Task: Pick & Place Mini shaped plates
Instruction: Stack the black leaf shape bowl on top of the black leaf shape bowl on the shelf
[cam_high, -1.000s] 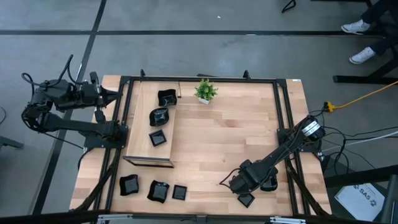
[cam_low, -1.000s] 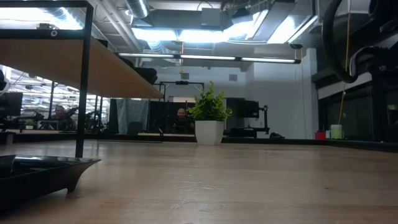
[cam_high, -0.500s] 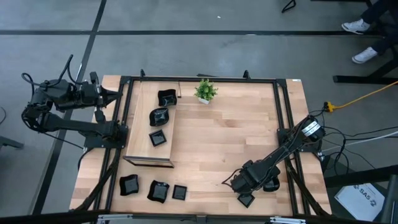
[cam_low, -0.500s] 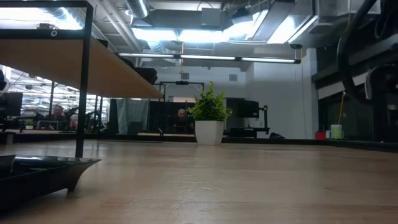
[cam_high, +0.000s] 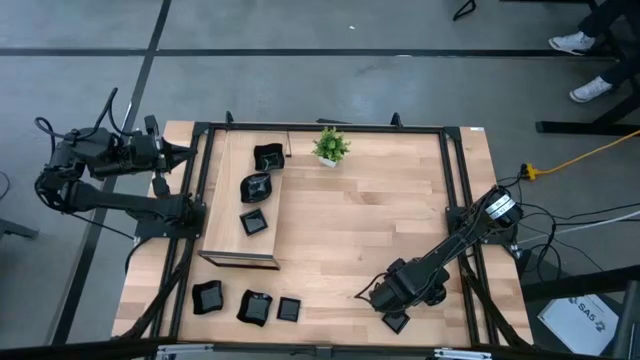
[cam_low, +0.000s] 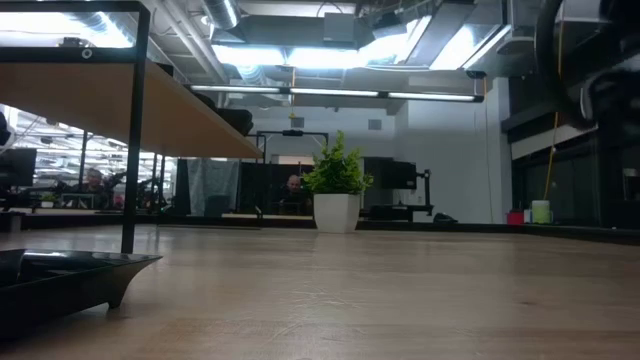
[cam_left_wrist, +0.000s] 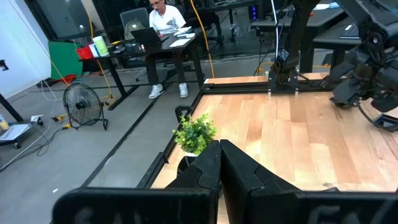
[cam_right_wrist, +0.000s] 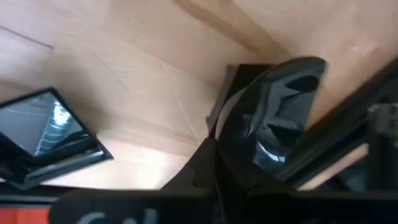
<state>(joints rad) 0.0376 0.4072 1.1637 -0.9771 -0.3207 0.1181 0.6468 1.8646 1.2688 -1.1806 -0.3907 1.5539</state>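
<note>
Pick step: right gripper (cam_high: 383, 297) is low at the table's near right edge, fingers clamped on a rounded mini plate (cam_right_wrist: 283, 118) beside a square plate (cam_high: 397, 321); left gripper (cam_left_wrist: 219, 163) idles clenched and empty at far left; next, lift clear without slip.
</note>
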